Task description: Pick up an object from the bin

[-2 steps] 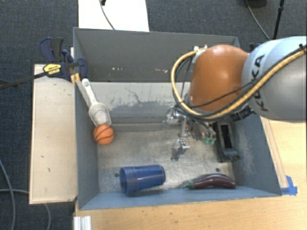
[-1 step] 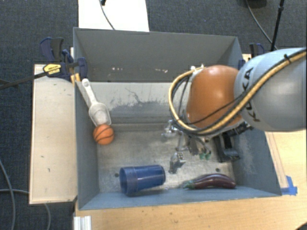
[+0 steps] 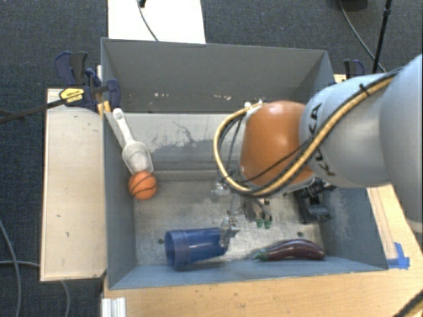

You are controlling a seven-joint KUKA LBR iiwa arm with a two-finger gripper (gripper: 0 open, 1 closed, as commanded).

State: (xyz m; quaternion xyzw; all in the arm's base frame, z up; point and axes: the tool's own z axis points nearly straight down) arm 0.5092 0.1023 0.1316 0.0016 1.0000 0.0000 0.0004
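Camera view looks down on the bin (image 3: pixel 218 78), with the arm (image 3: pixel 370 131) coming in from the right and bending down over the middle of the floor. An orange cover (image 3: pixel 274 144) sits on its wrist, and dark cables (image 3: pixel 228 137) loop round the cover's left side. Below the cover the gripper (image 3: pixel 232 226) hangs low over the floor, toward the front wall. Its tip is just beside the right end of a blue cup (image 3: pixel 193 247). Whether it touches the cup cannot be told, nor whether the gripper is open or closed, and nothing shows held in it.

The cup lies on its side near the front wall, left of centre, its length running left to right. To its right, apart from it, a dark purple aubergine (image 3: pixel 291 249) lies along the same wall, its greenish stem end pointing toward the cup. An orange ball (image 3: pixel 143 185) rests by the left wall, well apart from the gripper. A white scoop (image 3: pixel 129 144) leans along that wall, handle up toward the back left corner and bowl down, just above the ball. At the right, under the arm, lies a black thing (image 3: pixel 310 207). Whether it belongs to the robot or to the bin cannot be told.
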